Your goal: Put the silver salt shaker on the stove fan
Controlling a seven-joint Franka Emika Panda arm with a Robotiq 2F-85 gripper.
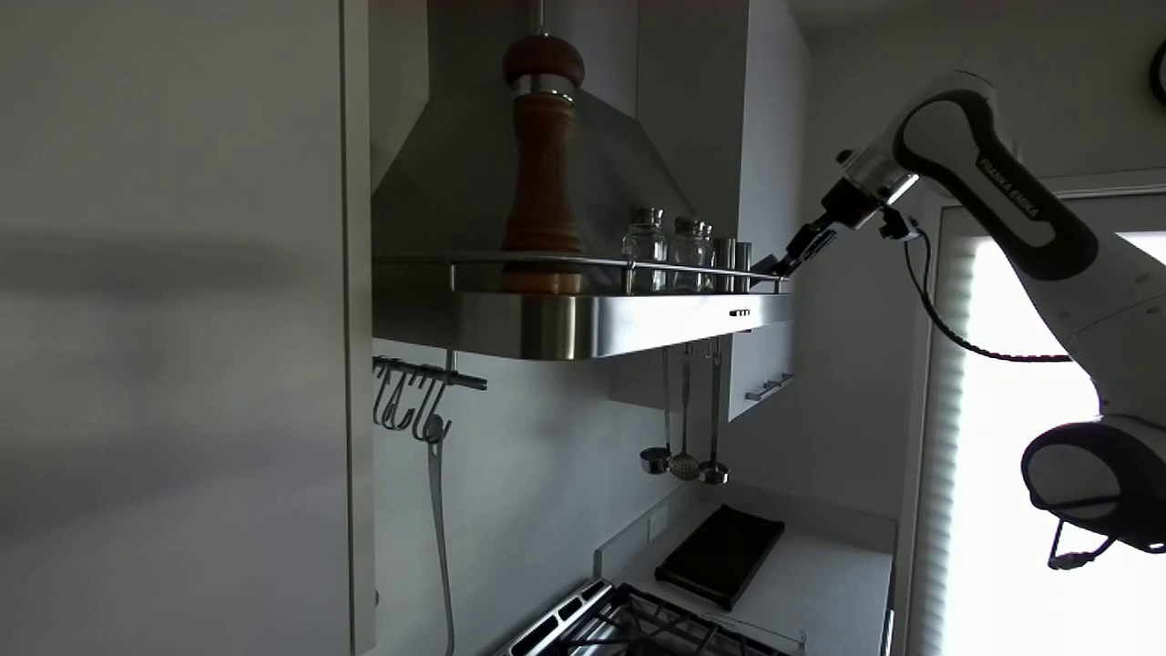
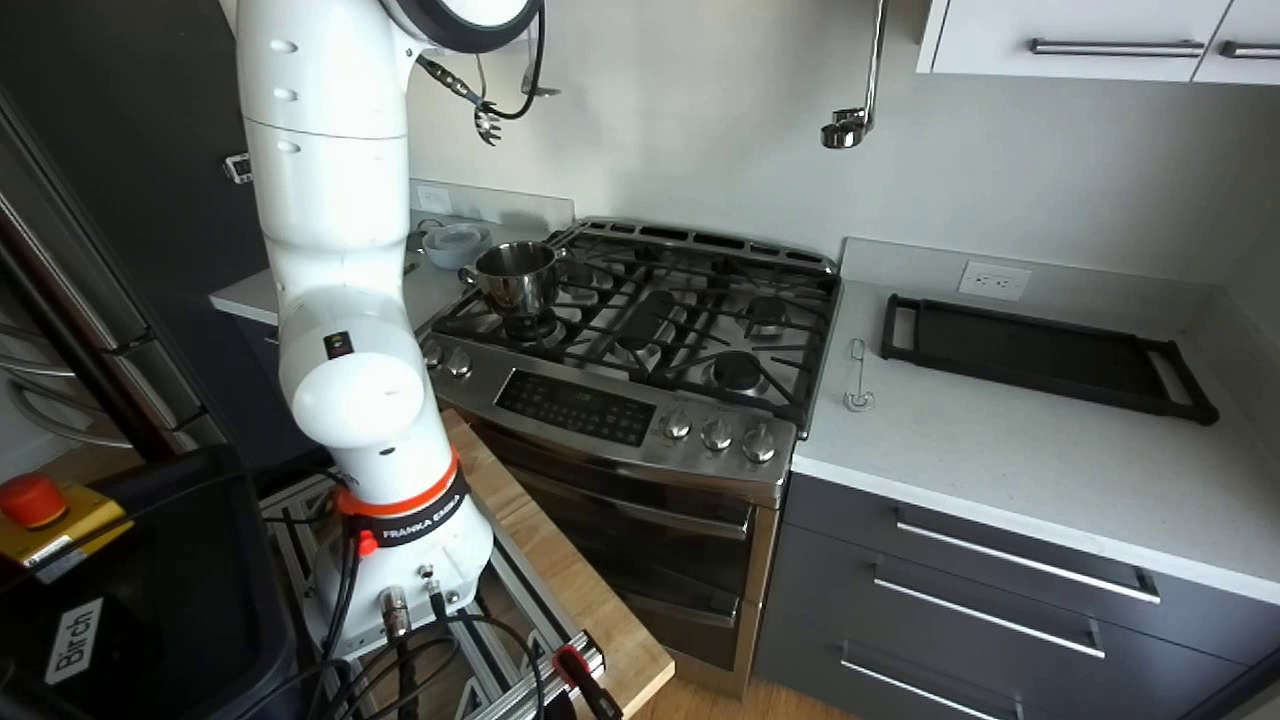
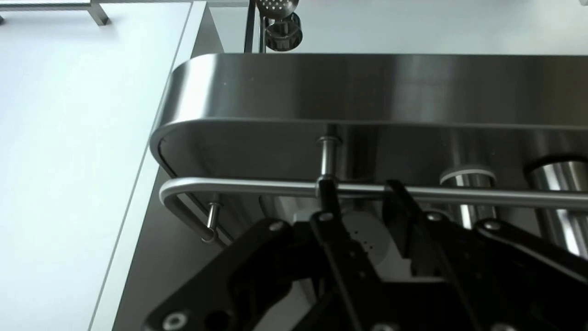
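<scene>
The stove fan [image 1: 629, 323] is a brushed-steel hood; its railed front ledge [image 3: 257, 151] also fills the middle of the wrist view. Between my two fingers, in the wrist view, shows the round perforated top of the silver salt shaker [image 3: 367, 232]. Its lower body is mostly hidden by the rail and fingers, so whether it stands upright or tilts is unclear. My gripper [image 3: 360, 185] reaches over the rail near the hood's corner, fingers partly apart; contact with the shaker is too dark to judge. In an exterior view my gripper [image 1: 787, 264] sits at the ledge's far end.
A thin metal rail [image 3: 496, 196] edges the ledge. Another silver cylinder [image 3: 471, 211] stands close beside my fingers, with a wider one [image 3: 565, 207] beyond. Glass shakers [image 1: 645, 246] and a tall wooden mill [image 1: 545, 182] share the ledge. A white cabinet [image 3: 69, 138] borders the hood.
</scene>
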